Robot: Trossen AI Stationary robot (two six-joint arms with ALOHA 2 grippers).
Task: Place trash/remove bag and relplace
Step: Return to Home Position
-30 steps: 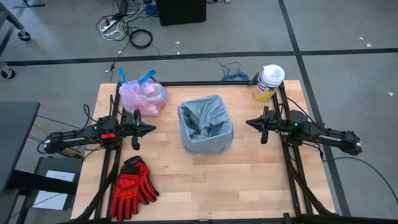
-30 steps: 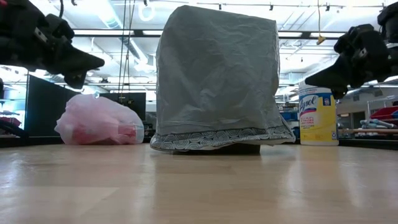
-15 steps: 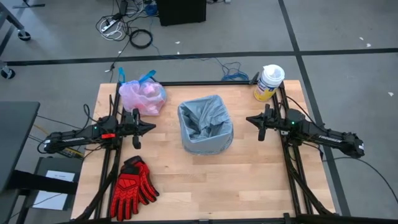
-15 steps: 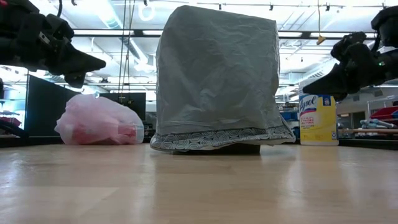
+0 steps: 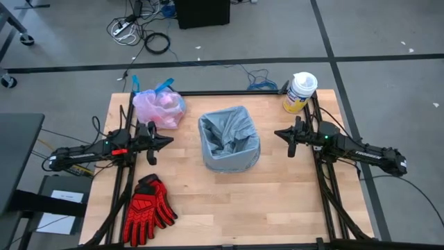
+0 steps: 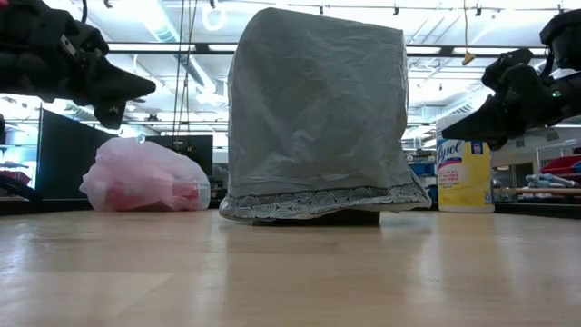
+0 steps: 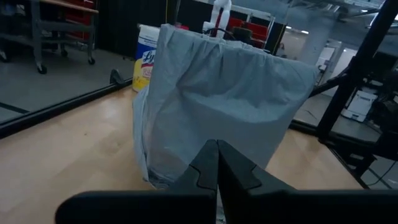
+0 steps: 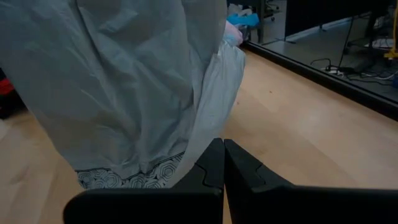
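in the middle of the table (image 5: 277, 201) the bin (image 6: 318, 219) has a grey liner (image 5: 229, 135) in it, draped over the rim and down the sides. the pink bag (image 5: 159, 107) sits tied and stuffed near the back left corner. left gripper (image 5: 169, 142) and right gripper (image 5: 278, 136) hover either side of the bin, both pinched closed with nothing in them.
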